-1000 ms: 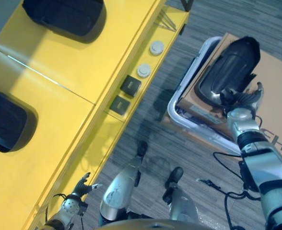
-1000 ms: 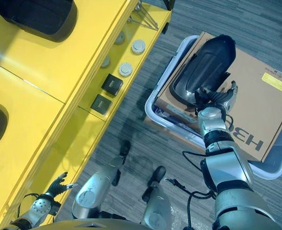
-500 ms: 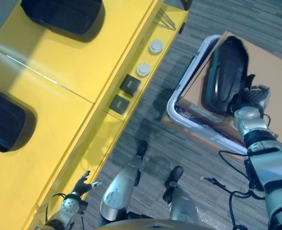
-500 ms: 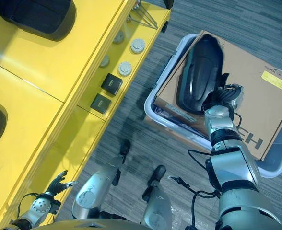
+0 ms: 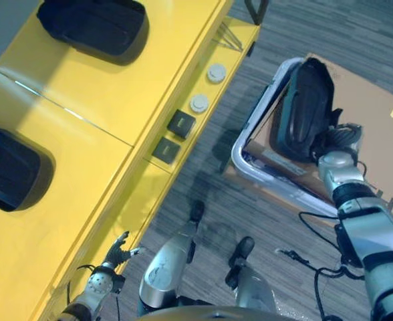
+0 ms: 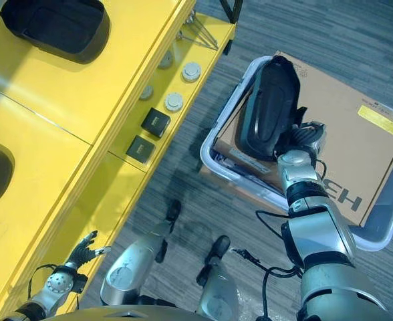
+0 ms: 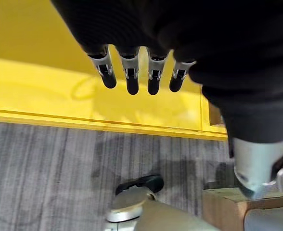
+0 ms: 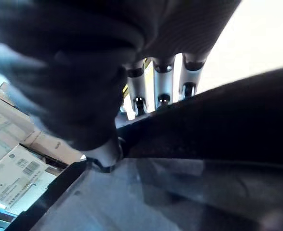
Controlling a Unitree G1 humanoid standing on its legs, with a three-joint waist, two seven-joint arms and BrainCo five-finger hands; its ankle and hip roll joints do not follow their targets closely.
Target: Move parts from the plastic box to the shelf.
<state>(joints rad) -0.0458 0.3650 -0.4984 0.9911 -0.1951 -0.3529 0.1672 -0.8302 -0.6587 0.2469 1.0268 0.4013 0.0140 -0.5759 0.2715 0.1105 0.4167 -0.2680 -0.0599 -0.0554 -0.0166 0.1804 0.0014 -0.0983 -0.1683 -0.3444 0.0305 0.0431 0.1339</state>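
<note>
Gripping one black part (image 6: 267,107) with curled fingers, the right hand (image 6: 302,142) holds it above a cardboard box (image 6: 357,154) resting in the plastic box (image 6: 216,137). Two more black parts (image 5: 93,25) lie on the yellow shelf (image 5: 116,100) beyond the open left hand (image 5: 119,251).

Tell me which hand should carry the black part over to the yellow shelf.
Right. The right hand already grips the black part above the plastic box. The left hand hangs open beside the yellow shelf, far from the part.
</note>
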